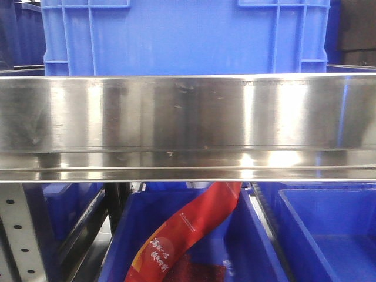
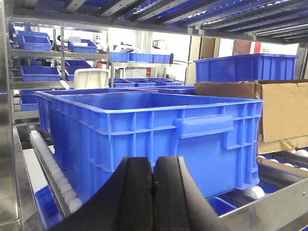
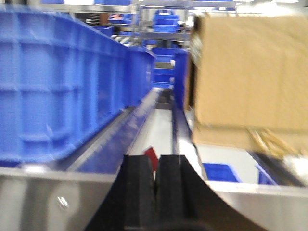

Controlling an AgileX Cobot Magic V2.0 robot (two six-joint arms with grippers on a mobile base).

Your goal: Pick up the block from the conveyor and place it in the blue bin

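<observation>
The front-facing view is filled by a stainless steel rail (image 1: 188, 126) running edge to edge. A blue crate (image 1: 176, 35) stands behind it, and below it a red printed packet (image 1: 188, 235) leans in a lower blue bin (image 1: 147, 235).

In the left wrist view, the left gripper (image 2: 153, 185) has its black jaws pressed together with nothing between them. Just beyond sits a large blue bin (image 2: 144, 130) on a roller rack (image 2: 53, 173); a cardboard box (image 2: 274, 110) stands at its right.

In the right wrist view, which is blurred, the right gripper (image 3: 155, 180) shows its jaws nearly closed, a thin gap left. A blue bin wall (image 3: 57, 86) runs along the left, a cardboard carton (image 3: 250, 72) on the right, with a small red piece (image 3: 151, 156) just past the jaws.

The block cannot be made out in any view.
</observation>
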